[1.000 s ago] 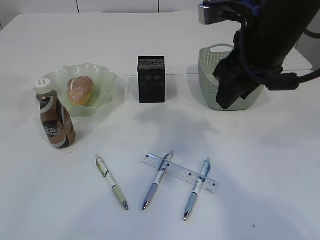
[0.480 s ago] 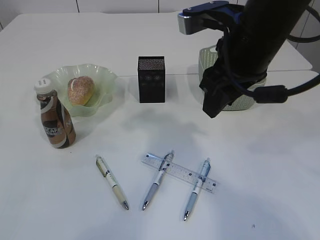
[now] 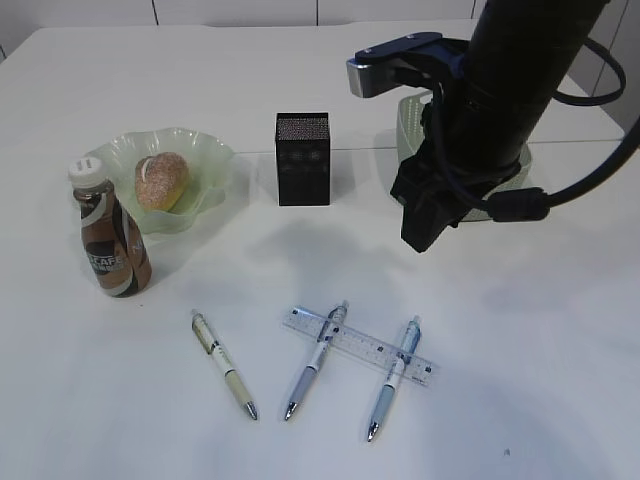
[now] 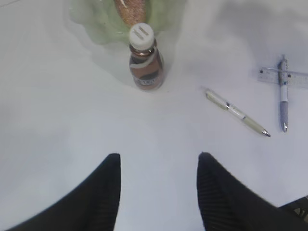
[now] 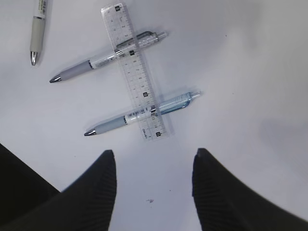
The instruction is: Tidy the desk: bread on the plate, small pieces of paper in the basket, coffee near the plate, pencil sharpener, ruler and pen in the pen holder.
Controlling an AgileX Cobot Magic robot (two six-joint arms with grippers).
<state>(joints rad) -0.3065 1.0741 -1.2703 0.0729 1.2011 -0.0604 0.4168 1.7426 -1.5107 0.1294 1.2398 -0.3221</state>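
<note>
While bread point(image 3: 161, 181) sits on the plate point(image 3: 205, 155) with coffee point(image 3: 110, 243) beside it, stationery is next | surface point(image 3: 520, 330): open room around ruler point(image 5: 135, 72), which crosses two pens, third pen point(image 3: 224, 363) apart | right gripper point(image 5: 153, 187) hovers above, part-open, empty; left gripper point(image 4: 159, 185) likewise | lift ruler first.

The exterior camera looks down at a slant across the table point(image 3: 560, 330) from its near edge. Both wrist cameras hang high, facing down. The ruler point(image 3: 358, 346) point(image 4: 284, 77) point(image 5: 136, 72), at six o'clock, appears in all three views.
</note>
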